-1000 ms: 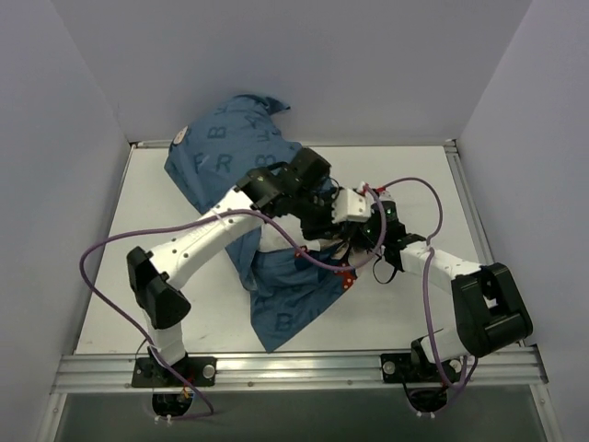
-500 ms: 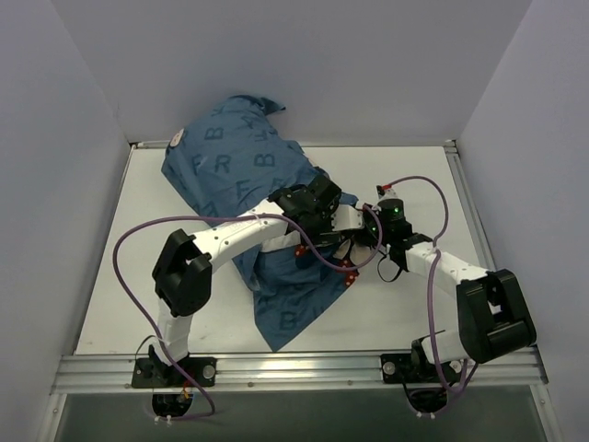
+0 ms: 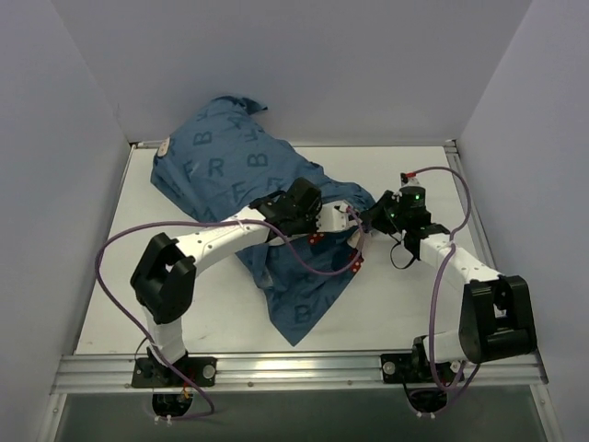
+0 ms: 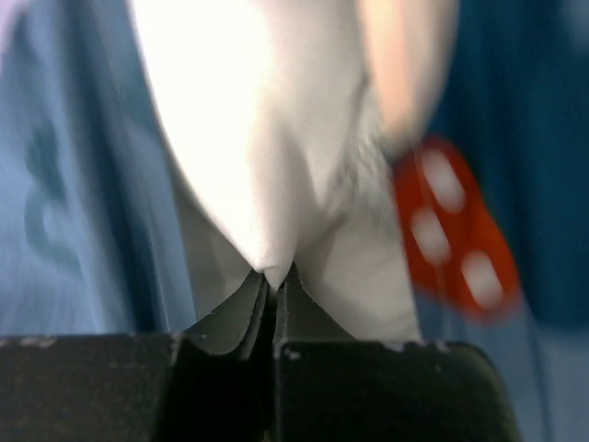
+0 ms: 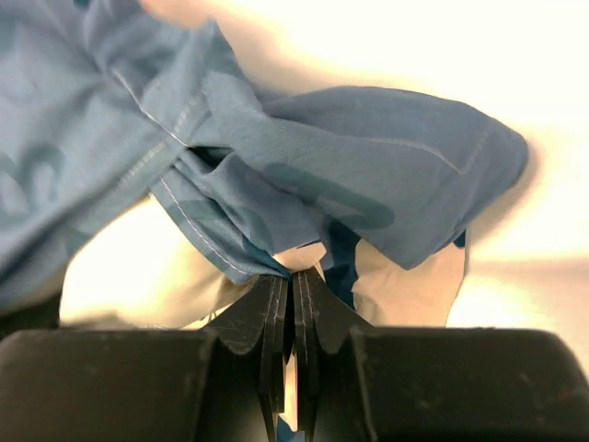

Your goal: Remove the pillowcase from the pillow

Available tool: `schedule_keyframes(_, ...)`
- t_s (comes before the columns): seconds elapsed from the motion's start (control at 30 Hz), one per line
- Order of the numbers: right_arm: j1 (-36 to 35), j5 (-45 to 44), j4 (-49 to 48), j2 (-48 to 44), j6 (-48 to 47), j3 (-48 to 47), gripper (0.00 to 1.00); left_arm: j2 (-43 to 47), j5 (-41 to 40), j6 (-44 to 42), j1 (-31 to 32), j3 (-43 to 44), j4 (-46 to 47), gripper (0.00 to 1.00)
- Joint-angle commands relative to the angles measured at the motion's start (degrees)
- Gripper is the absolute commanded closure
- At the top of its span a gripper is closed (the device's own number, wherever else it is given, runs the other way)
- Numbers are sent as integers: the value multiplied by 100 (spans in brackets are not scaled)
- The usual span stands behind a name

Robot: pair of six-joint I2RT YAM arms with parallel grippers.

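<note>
left end effector (image 4: pixel 274 276): closed, jaws pressed together on a peak of white fabric.
pillow (image 4: pixel 248 120): plain white; pinched to a point at the left end effector's tips and widening beyond them. From overhead it was almost wholly hidden.
red bow (image 4: pixel 451 230): red with white dots, blurred, just past the left end effector's tips to their right, printed on blue cloth.
right end effector (image 5: pixel 291 276): closed, gripping a bunched fold of blue cloth at its tips.
stitched hem (image 5: pixel 198 230): ran from the right end effector's tips out to their left.
pillowcase (image 3: pixel 230 170): dark blue with darker letters; gathered between the two end effectors, which faced each other close together. One flat tail lay toward the arm bases on the near side of the left end effector. The plump bulk spread beyond it to the far left.
desk (image 3: pixel 414 304): white, under both end effectors and the cloth.
back wall (image 3: pixel 368 74): the pillowcase's farthest corner rose against it, well beyond both end effectors.
</note>
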State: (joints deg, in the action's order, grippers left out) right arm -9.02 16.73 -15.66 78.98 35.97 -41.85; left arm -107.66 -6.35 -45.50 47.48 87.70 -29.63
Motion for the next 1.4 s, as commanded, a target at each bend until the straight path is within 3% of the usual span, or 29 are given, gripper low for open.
schedule_keyframes(0.0,470,-689,64,-86,-178,-437,100,674,-569,-845,-301,-885,-930,98)
schedule_keyframes(0.13,532,-663,98,310,-353,-973,100,1009,-271,-1005,-284,-1352,-1405,98)
schedule_keyframes(0.27,541,-636,55,889,-424,-1326,100,1142,1,-742,-388,-1134,-1720,98)
schedule_keyframes(0.4,708,-330,-156,1549,-275,-1361,100,1281,1011,-320,-714,-151,-2196,98)
schedule_keyframes(0.5,744,23,-306,1998,-239,-1484,100,1352,1170,-162,-819,185,-2319,98)
schedule_keyframes(0.63,358,286,-245,2113,-520,-1564,100,1291,2223,1058,-1241,1168,-2390,98)
schedule_keyframes(0.73,-82,401,-166,1859,-835,-1572,100,1107,2497,1778,-1461,2038,-2214,98)
schedule_keyframes(0.77,-170,471,-139,1675,-915,-1598,97,1037,2577,1920,-1557,2423,-2153,98)
schedule_keyframes(0.9,-311,919,290,1025,-1258,-1783,45,729,2762,2588,-1742,3032,-1907,98)
schedule_keyframes(1.0,-469,657,686,146,-1548,-1792,21,571,2613,2782,-1760,3226,-1766,98)
schedule_keyframes(1.03,-556,569,809,-74,-1618,-1775,18,527,2560,2835,-1760,3262,-1740,98)
schedule_keyframes(1.07,-1088,211,862,-841,-1680,-1705,13,413,2421,2975,-1778,3401,-1592,98)
schedule_keyframes(1.17,-1504,7,531,-1181,-1488,-1460,8,281,2393,3090,-1813,3674,-1529,98)
schedule_keyframes(1.3,-2585,-476,-208,-965,-1031,-1343,1,52,2384,3170,-1839,4219,-1511,98)
schedule_keyframes(1.37,-2780,-487,-384,-448,-846,-1519,1,8,2332,3231,-1839,4431,-1485,98)
